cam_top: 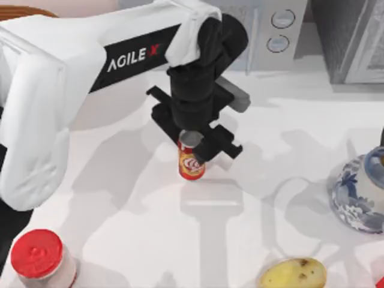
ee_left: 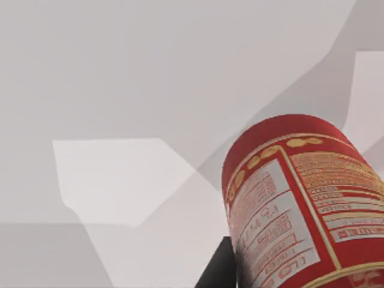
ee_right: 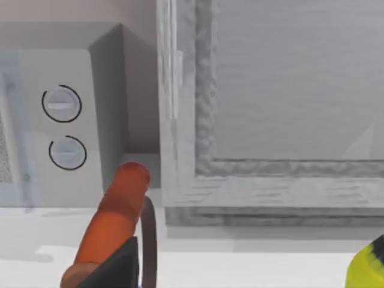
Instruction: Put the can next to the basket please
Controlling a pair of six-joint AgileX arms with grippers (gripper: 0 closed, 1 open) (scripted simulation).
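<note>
1. The left arm reaches in from the top view's left, with the left gripper (cam_top: 193,143) right over the middle of the white table (cam_top: 288,198).
2. The can (cam_top: 191,159) sits between its black fingers (cam_top: 221,144), which are clamped around the upper part, just under the silver top. The red and orange body with the cream logo hangs out below the fingers.
3. Can't tell whether the can's bottom is touching the table or a bit off it. Its shadow lies on the table just in front of it.
4. In the left wrist view the can (ee_left: 303,204) is up close and tilted, white label panel with red print facing the camera, and pale table behind it.
5. The basket (cam_top: 24,12) is just a brown curved sliver at the far-left corner of the top view, well apart from the can.
6. Other stuff on the table: a red-lidded white jar (cam_top: 41,257) near the front left, a potato (cam_top: 293,274) at the front edge, and a blue-and-white vase (cam_top: 361,193) over on the right.
7. A grey appliance with two round dials (cam_top: 279,30) stands at the back.
8. The right wrist view looks at those dials (ee_right: 63,127), a grey panelled cabinet (ee_right: 288,96) and an orange rod-shaped thing (ee_right: 111,231). Can't tell whether the right gripper's fingers are apart or together.
</note>
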